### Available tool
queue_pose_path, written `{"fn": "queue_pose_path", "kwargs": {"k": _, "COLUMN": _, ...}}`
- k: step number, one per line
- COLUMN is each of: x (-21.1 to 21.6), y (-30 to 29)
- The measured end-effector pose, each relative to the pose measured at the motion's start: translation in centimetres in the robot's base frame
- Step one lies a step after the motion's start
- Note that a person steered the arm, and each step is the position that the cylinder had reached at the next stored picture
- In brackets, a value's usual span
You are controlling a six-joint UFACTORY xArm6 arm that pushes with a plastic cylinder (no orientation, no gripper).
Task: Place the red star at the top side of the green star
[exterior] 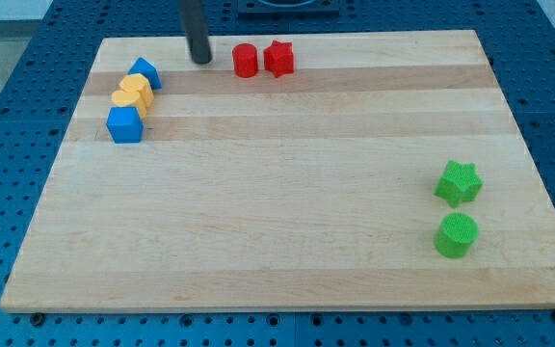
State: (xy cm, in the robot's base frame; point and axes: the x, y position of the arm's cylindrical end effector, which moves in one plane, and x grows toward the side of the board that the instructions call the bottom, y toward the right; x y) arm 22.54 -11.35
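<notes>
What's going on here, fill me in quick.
My tip sits near the board's top edge, just to the view's left of the red cylinder, which stands beside the red star. The green star lies far off at the view's right, above the green cylinder. The red star has not yet been brought to the green star's top side.

Wooden board (287, 222) with coloured blocks (459, 183)

Bright, even overhead light; blocks cast short soft shadows (no glare), and focus is sharp throughout.
</notes>
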Motion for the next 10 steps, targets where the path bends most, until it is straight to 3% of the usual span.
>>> {"fn": "queue_pose_path", "kwargs": {"k": 2, "x": 4.8, "y": 18.0}}
{"fn": "queue_pose_path", "kwargs": {"k": 3, "x": 9.2, "y": 20.7}}
{"fn": "queue_pose_path", "kwargs": {"k": 4, "x": 9.6, "y": 19.8}}
{"fn": "queue_pose_path", "kwargs": {"k": 5, "x": 6.5, "y": 18.2}}
{"fn": "queue_pose_path", "kwargs": {"k": 6, "x": 11.6, "y": 14.1}}
{"fn": "queue_pose_path", "kwargs": {"k": 8, "x": 13.0, "y": 29.0}}
{"fn": "queue_pose_path", "kwargs": {"k": 9, "x": 11.4, "y": 24.9}}
{"fn": "queue_pose_path", "kwargs": {"k": 10, "x": 6.8, "y": 22.3}}
